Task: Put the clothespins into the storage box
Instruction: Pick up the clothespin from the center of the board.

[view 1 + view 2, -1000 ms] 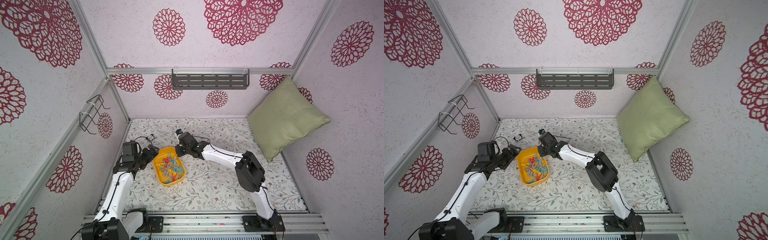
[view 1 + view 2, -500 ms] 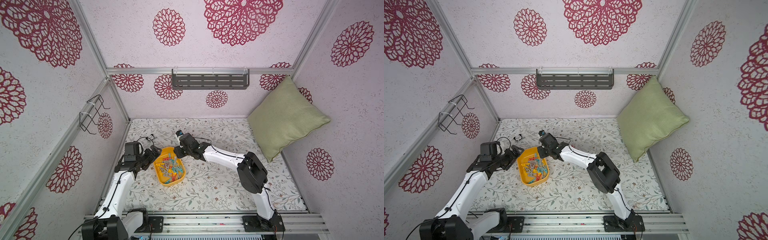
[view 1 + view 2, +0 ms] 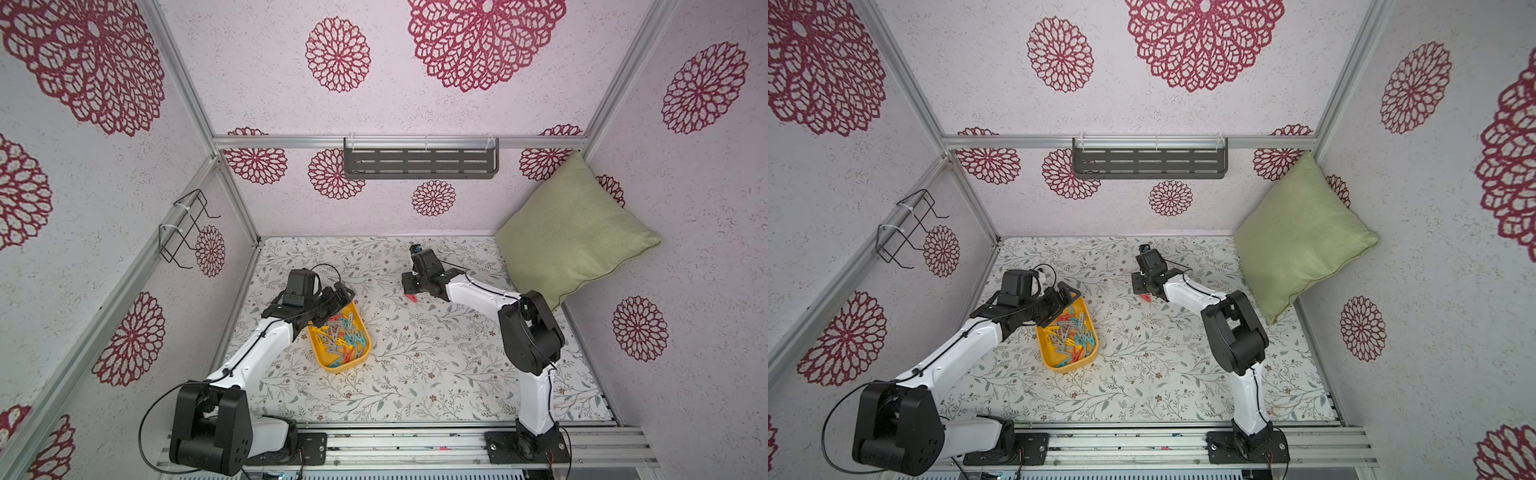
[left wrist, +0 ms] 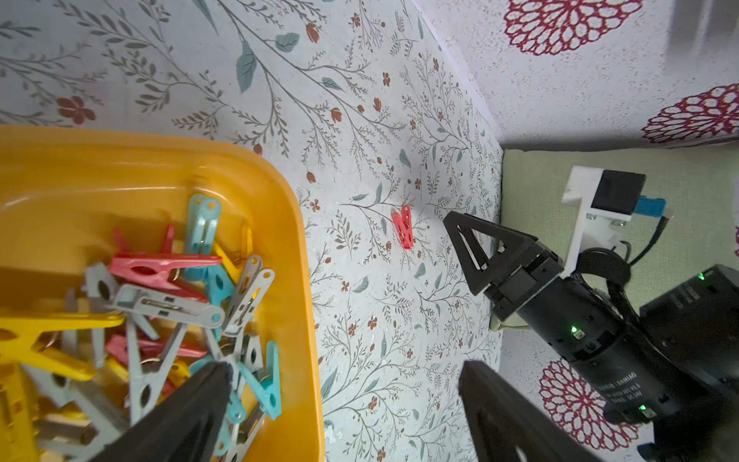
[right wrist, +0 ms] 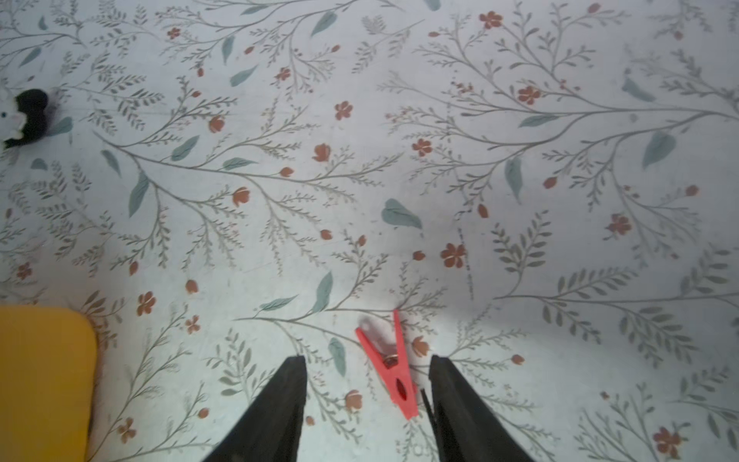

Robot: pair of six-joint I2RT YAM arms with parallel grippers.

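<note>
The yellow storage box holds several red, teal, grey and yellow clothespins. One red clothespin lies flat on the table, right of the box. My right gripper is open just above it, with the pin between the jaws, close to one finger. My left gripper is open and empty, held high over the box's far end.
A green pillow leans in the back right corner. A dark slotted shelf hangs on the back wall and a wire rack on the left wall. A small black-and-white panda toy lies beyond the box.
My right gripper has swung from the box's far end to the right and its jaws have opened. My left gripper has shifted over the box's far end, still open.
</note>
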